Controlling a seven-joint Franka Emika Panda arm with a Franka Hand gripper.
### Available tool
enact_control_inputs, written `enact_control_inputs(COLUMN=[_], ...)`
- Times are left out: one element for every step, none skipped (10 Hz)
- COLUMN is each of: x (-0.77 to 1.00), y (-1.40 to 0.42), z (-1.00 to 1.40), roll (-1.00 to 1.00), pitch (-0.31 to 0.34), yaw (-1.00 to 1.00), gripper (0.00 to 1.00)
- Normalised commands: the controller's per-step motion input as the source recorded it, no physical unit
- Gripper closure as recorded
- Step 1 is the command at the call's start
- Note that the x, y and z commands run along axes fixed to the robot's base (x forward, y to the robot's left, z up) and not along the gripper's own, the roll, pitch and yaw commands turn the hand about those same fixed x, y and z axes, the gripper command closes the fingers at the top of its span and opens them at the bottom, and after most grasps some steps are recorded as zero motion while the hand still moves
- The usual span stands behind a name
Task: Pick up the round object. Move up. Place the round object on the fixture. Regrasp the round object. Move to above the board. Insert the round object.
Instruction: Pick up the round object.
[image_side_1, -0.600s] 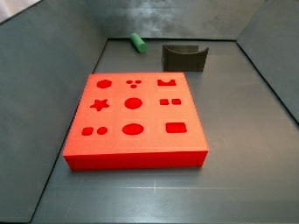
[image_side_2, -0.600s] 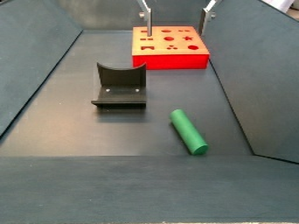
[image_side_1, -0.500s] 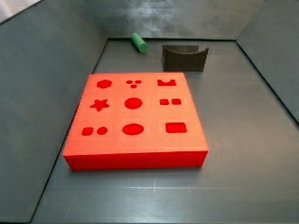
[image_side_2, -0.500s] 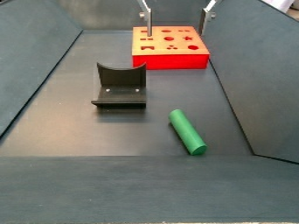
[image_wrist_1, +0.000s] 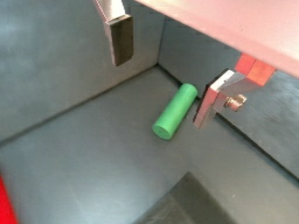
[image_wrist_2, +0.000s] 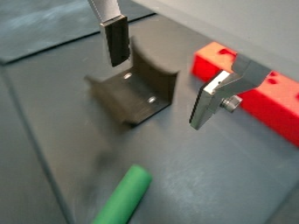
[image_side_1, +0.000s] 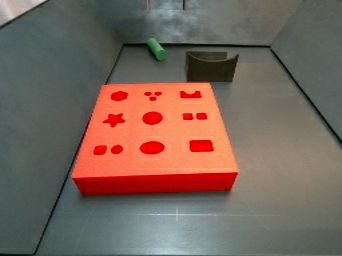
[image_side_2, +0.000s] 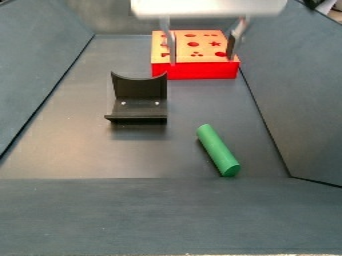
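The round object (image_side_2: 218, 149) is seen lying flat on the dark floor, out in the open, with nothing touching it. It is well apart from the board (image_side_2: 197, 53) and near the fixture (image_side_2: 136, 98), which stands off to one side. In a side view it lies close to the far wall (image_side_1: 155, 46), just beside the fixture (image_side_1: 211, 65).

The hand (image_wrist_1: 166, 76) is held up in the air above the floor. Its two fingers (image_wrist_1: 121, 40) are spread wide, and nothing is held between them. In a wrist view the green peg (image_wrist_1: 174, 110) is seen below the hand, close to one finger. It is not yet lined up in the gap.

The peg looks smooth, hard and light. It can roll away if it is bumped on its round side. It is best taken near its middle, with one finger on each long side. Then it should not tip when it is lifted. A firm squeeze may be needed, because the skin looks slippery.
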Motion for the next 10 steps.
enact_control_inputs(x=[-0.02, 0.0, -0.12, -0.14, -0.12, -0.06, -0.05, 0.0, 0.0, 0.0], y=[0.41, 0.22, 0.18, 0.17, 0.2, 0.19, 0.17, 0.16, 0.15, 0.16], z=[-0.96, -1.0, -1.0, -1.0, -1.0, -1.0, -1.0, -0.99, -0.99, -0.98], roll=[0.03, 0.04, 0.06, 0.06, 0.08, 0.08, 0.07, 0.07, 0.08, 0.08], pitch=[-0.153, -0.1, -0.1, -0.099, -0.107, -0.113, -0.114, -0.109, -0.106, -0.103], yaw=[0.55, 0.32, 0.11, 0.0, 0.0, 0.0, 0.0, 0.0, 0.0, 0.0], gripper=[0.0, 0.0, 0.0, 0.0, 0.0, 0.0, 0.0, 0.0, 0.0, 0.0])
